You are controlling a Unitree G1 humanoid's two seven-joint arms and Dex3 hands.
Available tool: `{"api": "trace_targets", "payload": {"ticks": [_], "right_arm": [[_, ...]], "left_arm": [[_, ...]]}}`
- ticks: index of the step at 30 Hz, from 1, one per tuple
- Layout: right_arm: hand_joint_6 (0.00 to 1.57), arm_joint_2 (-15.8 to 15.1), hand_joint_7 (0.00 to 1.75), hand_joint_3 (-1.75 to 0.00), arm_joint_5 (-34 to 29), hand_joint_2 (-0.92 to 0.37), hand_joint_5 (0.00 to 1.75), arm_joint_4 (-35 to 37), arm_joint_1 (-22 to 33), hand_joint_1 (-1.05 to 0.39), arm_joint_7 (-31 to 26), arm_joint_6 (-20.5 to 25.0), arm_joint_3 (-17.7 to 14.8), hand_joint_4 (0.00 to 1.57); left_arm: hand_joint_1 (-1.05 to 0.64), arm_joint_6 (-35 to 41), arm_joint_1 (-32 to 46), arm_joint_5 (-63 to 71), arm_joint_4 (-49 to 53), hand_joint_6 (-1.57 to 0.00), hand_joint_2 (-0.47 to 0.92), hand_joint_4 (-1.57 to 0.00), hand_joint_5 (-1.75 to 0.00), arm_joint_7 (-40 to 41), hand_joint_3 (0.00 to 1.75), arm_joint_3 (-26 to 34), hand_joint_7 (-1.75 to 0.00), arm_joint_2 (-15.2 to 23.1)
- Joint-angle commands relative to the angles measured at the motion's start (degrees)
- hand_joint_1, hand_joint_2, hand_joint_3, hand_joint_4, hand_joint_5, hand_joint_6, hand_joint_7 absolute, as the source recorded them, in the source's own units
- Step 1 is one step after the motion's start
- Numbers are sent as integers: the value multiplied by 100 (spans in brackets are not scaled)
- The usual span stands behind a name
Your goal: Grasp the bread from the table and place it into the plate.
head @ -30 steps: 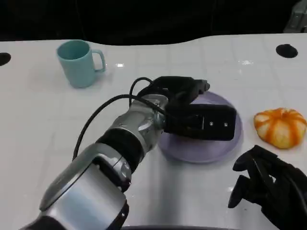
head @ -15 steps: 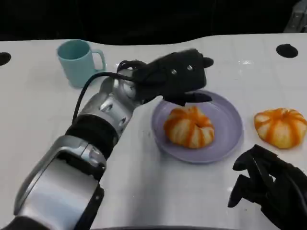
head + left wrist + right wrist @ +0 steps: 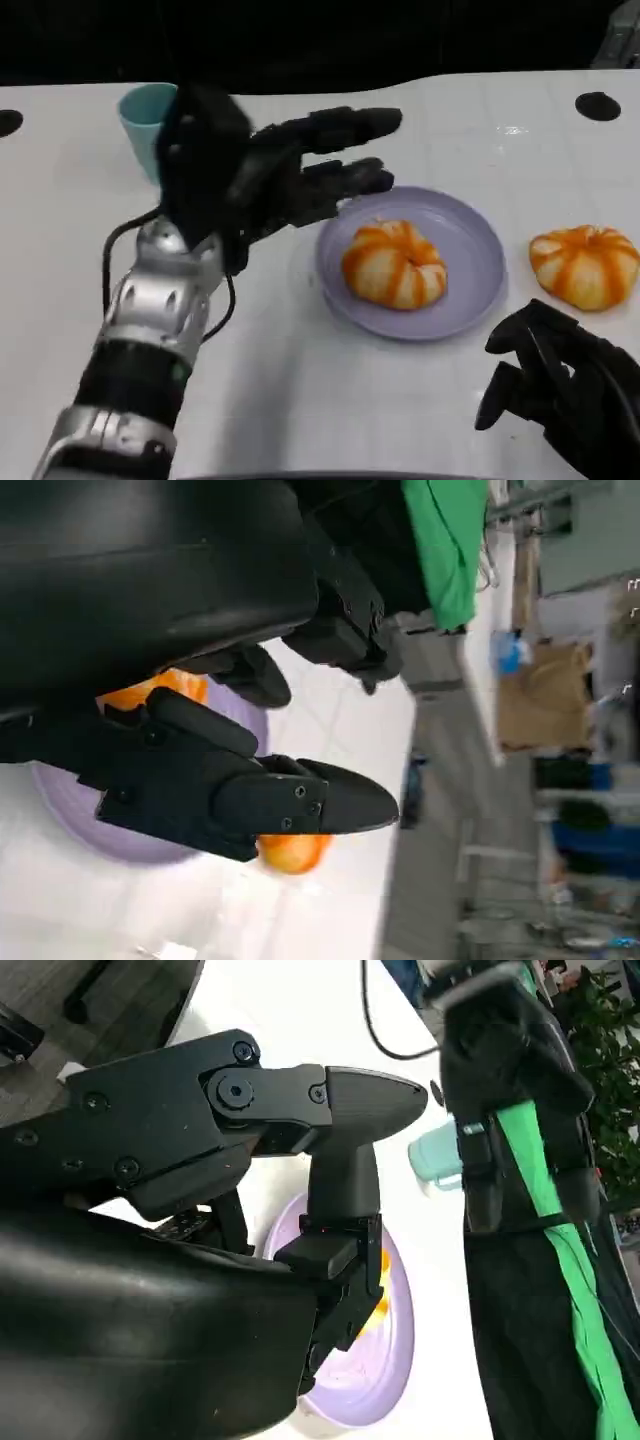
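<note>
Head view: teal mug (image 3: 140, 110) behind raised left hand (image 3: 260, 175).

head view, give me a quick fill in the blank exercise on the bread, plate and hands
1. One bread roll lies on the purple ____.
2. The other bread roll lies on the ____, beside the plate.
3. The left hand, its fingers spread, holds ____.
4. The cup behind the left hand is ____ in colour.

Missing words: plate; table; nothing; teal

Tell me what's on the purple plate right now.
One orange-and-white striped bread roll sits on the purple plate, left of its middle. The plate surface under the roll is covered. A second roll lies on the table, off the plate.
</note>
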Motion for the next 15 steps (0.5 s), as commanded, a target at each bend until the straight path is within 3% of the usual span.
{"api": "trace_targets", "payload": {"ticks": [1,2,4,6,12,15], "right_arm": [[45,-53,163,-42,6,-92,175,-50,7,-43,-53,35,-39,60],[45,-56,163,-42,11,-92,175,-59,3,-43,-62,53,-39,60],[46,-58,163,-42,22,-92,175,-71,-4,-43,-75,77,-47,60],[46,-42,162,-42,44,-92,175,-54,-6,-43,-59,55,-59,60],[46,-59,162,-42,12,-92,175,-59,-3,-43,-62,64,-48,61],[46,-65,162,-41,5,-92,175,-70,13,-44,-49,47,-43,61]], "left_arm": [[-61,665,550,-757,-796,-76,92,-55,-118,23,39,420,-34,-34],[-61,858,792,-971,-1105,-77,92,-56,-122,22,40,500,-38,-44],[-61,1140,1140,-1273,-1565,-68,92,-61,-143,12,45,584,-86,-50],[-62,1408,1505,-1561,-1995,-61,92,-64,-157,102,43,663,-117,-101],[-61,2219,2509,-2197,-3265,-55,92,-71,-174,870,42,852,-154,-379],[-59,2515,2895,-2403,-3745,-56,92,-76,-175,1169,43,868,-160,-447]]}}
